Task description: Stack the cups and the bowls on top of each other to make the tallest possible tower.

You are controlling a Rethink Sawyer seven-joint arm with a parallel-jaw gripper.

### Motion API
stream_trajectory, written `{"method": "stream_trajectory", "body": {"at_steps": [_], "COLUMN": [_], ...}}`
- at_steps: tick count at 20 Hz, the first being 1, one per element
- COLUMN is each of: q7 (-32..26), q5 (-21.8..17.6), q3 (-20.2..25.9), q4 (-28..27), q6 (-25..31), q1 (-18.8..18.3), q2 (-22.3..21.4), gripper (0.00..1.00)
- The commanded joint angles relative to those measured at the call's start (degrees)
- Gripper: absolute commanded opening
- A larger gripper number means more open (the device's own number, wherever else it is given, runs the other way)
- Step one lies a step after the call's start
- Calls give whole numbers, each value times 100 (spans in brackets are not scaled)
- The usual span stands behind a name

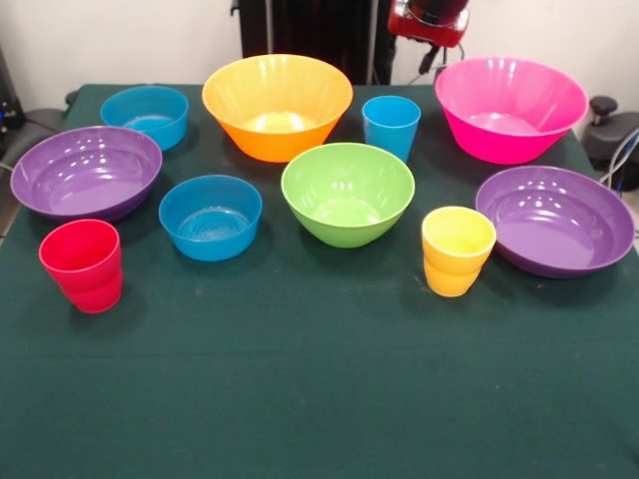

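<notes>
I'm seeing nothing stacking yet: the blue cup (391,125) is standing far centre between the orange bowl (277,105) and pink bowl (510,108), the red cup (82,264) near left, the yellow cup (457,249) near right. The arm (429,20) is sitting at the far edge; its pincer I cannot tell.

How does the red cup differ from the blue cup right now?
The red cup has a stepped waist; the blue cup tapers plainly. The red cup stands at the front left beside a purple bowl; the blue cup stands further back, between the orange bowl and the pink bowl. Both stand upright, open end up, alone on the green cloth, not stacked.
</notes>
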Motion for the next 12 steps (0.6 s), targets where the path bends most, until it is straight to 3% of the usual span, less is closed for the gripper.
{"method": "stream_trajectory", "body": {"at_steps": [1,5,12], "q7": [580,645,545], "q5": [245,312,255], "q3": [436,517,476], "q4": [-858,-966,-1248], "q6": [214,-3,373], "q1": [-135,-217,-199], "q2": [56,57,13], "gripper": [100,100,100]}}
